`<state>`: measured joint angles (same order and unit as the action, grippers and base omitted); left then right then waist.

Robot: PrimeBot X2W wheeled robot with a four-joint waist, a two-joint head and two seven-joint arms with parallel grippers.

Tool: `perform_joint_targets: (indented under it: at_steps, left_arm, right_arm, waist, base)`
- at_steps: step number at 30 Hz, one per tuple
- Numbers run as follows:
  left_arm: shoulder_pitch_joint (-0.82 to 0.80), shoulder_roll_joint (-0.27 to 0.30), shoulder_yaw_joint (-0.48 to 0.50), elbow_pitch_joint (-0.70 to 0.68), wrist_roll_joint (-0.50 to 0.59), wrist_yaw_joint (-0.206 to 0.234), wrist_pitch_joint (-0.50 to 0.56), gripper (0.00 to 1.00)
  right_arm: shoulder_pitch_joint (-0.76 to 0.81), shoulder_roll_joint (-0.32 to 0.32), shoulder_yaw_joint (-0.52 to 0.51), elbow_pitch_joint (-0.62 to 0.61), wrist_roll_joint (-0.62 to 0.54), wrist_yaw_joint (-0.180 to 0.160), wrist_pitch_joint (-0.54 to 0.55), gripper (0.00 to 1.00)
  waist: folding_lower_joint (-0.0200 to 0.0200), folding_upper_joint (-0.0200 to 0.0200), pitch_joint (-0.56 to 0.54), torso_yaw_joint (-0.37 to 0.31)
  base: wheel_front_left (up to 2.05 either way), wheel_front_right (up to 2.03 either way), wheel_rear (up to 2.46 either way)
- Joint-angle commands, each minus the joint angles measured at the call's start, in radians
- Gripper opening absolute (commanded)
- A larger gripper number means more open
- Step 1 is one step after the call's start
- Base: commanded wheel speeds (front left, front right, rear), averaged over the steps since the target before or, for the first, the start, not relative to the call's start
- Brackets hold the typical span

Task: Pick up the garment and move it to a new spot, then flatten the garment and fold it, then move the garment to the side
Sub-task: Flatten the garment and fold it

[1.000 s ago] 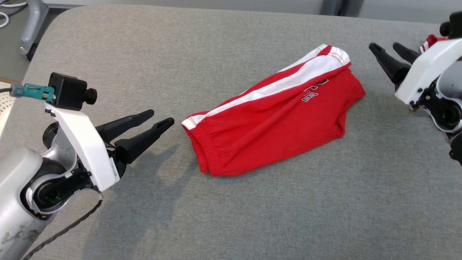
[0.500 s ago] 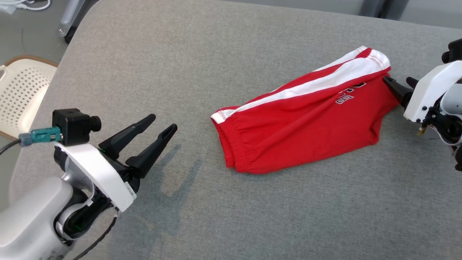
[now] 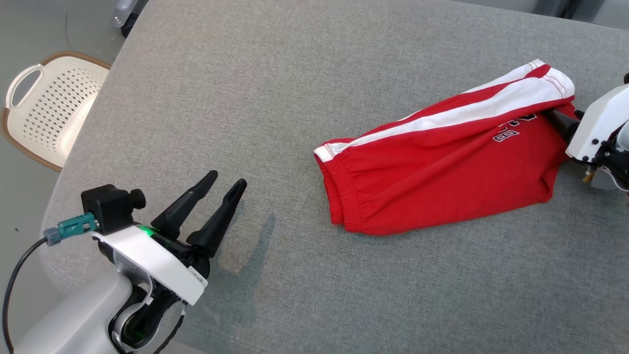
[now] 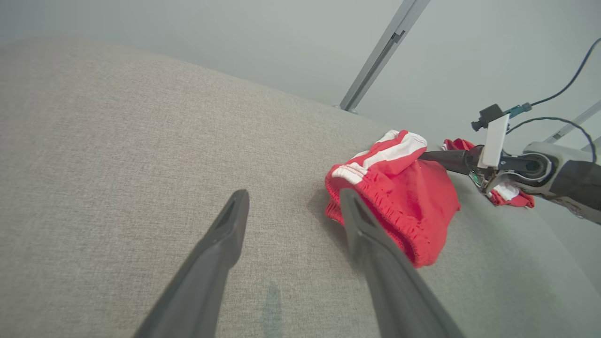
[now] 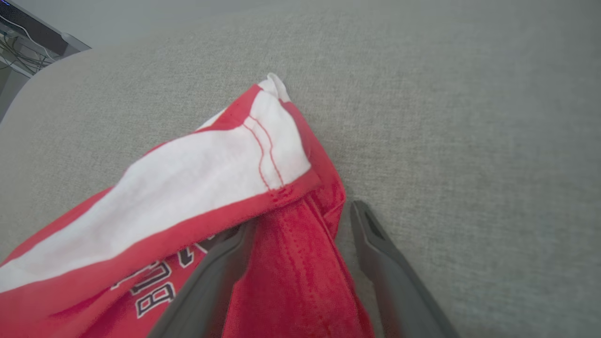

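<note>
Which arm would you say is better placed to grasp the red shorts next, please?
Right, probably. The right gripper stands open around the leg hem of the red shorts, one finger tucked under the fold. The left gripper, also open, hovers apart from the waistband.

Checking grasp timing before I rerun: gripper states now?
Left gripper: open, holding nothing.
Right gripper: open, straddling the hem of the red shorts, not yet clamped.

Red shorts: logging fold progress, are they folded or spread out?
Folded in half, leg over leg: the shorts show two waistband layers stacked at one end. Rumpled, not flattened.
</note>
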<state>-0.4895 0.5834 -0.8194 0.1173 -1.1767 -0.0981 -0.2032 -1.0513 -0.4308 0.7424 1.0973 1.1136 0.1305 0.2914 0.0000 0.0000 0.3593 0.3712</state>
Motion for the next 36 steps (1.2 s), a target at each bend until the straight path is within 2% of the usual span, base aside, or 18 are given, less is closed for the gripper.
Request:
perform_joint_targets:
  at_steps: [1,3,4,6,7,17,28,36]
  left_arm:
    - [0.007,0.004,0.004,0.005,-0.002,-0.003,-0.004,1.0]
    - [0.014,-0.005,0.0,0.011,-0.002,-0.005,-0.01,1.0]
    - [0.013,-0.009,-0.001,0.013,-0.002,-0.006,-0.011,1.0]
    - [0.013,-0.015,0.0,0.018,-0.003,-0.006,-0.014,1.0]
    - [0.013,-0.015,-0.001,0.022,-0.003,-0.007,-0.015,1.0]
    - [0.027,-0.025,0.013,0.032,0.023,-0.007,-0.038,1.0]
    - [0.107,-0.029,0.053,0.017,0.063,0.054,-0.058,1.0]
    - [0.18,-0.039,0.122,-0.03,0.128,0.11,-0.062,1.0]
  right_arm:
    - [0.031,0.015,0.003,0.004,0.009,0.001,0.016,1.0]
    - [0.044,0.021,0.008,0.002,0.022,0.001,0.032,1.0]
    - [0.047,0.022,0.01,0.003,0.026,0.001,0.035,0.93]
    - [0.052,0.022,0.013,0.0,0.034,0.001,0.034,0.05]
    - [0.053,0.021,0.015,-0.003,0.036,0.001,0.032,0.0]
    - [0.07,0.009,0.02,-0.047,0.067,0.001,-0.075,0.0]
    - [0.225,-0.012,0.008,-0.141,0.162,0.001,-0.152,0.0]
    - [0.342,-0.035,-0.009,-0.208,0.22,0.001,-0.226,0.0]
  waist:
    - [0.0,0.0,0.001,0.002]
    - [0.0,0.0,0.0,0.006]
    - [0.0,0.0,-0.001,0.007]
    - [0.0,0.0,-0.005,0.009]
    - [0.0,0.0,-0.008,0.01]
    - [0.0,0.0,-0.067,-0.025]
    - [0.0,0.0,-0.194,-0.138]
    - [0.0,0.0,-0.246,-0.221]
  base:
    - [0.0,0.0,0.0]
    - [0.0,0.0,0.0]
    - [0.0,0.0,0.0]
    - [0.0,0.0,0.0]
    - [0.0,0.0,0.0]
    - [0.0,0.0,0.0]
    - [0.0,0.0,0.0]
    - [0.0,0.0,0.0]
